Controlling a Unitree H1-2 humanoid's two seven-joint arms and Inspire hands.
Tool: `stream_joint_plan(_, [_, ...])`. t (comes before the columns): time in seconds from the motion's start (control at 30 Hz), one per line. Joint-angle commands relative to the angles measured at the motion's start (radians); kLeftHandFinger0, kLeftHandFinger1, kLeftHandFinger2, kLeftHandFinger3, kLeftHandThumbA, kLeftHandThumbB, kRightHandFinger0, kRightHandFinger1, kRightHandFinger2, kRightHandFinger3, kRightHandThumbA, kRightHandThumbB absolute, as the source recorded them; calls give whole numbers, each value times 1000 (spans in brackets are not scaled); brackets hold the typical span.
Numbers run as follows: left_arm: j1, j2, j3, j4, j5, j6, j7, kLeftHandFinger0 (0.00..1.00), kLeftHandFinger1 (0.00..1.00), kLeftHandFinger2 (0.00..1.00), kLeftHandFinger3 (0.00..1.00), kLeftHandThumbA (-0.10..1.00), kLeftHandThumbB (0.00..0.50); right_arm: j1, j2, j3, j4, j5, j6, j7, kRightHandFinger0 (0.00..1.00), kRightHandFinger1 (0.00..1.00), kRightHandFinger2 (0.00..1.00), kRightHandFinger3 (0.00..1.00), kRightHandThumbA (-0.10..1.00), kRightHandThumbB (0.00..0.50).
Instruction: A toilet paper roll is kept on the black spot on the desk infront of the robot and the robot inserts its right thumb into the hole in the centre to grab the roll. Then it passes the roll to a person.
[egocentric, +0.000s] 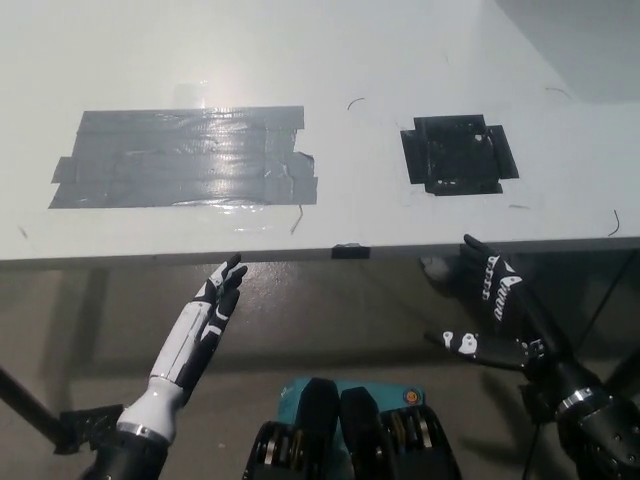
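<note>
Below the desk (300, 60) edge, both hands, right (495, 305) and left (205, 320), fingers spread, empty.

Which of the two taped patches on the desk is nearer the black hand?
The small black square patch, directly beyond the right hand; the wide grey patch lies toward the left hand.

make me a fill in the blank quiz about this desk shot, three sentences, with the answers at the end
1. The black tape square on the desk has ____ resting on it.
2. The grey tape patch lies to the black square's ____ in the picture.
3. Both the white left robot hand and the black right robot hand are open and sit ____ the desk's front edge.

Answers: nothing; left; below
</note>
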Motion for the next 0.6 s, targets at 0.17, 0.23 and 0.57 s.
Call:
stream_joint_plan(0.17, [6, 3, 0, -36, 1, -45, 3, 1000, 1000, 1000, 1000, 984, 67, -1, 7, -11, -43, 30, -43, 50, 1000, 1000, 1000, 1000, 1000, 218])
stream_joint_plan(0.23, [5, 4, -2, -36, 7, -42, 4, 1000, 1000, 1000, 1000, 986, 65, -1, 8, -13, -39, 29, -44, 51, 1000, 1000, 1000, 1000, 1000, 239])
stream_joint_plan(0.57, [5, 3, 0, -32, 1, -51, 2, 1000, 1000, 1000, 1000, 979, 68, -4, 13, -15, -24, 19, -34, 55, 1000, 1000, 1000, 1000, 1000, 265])
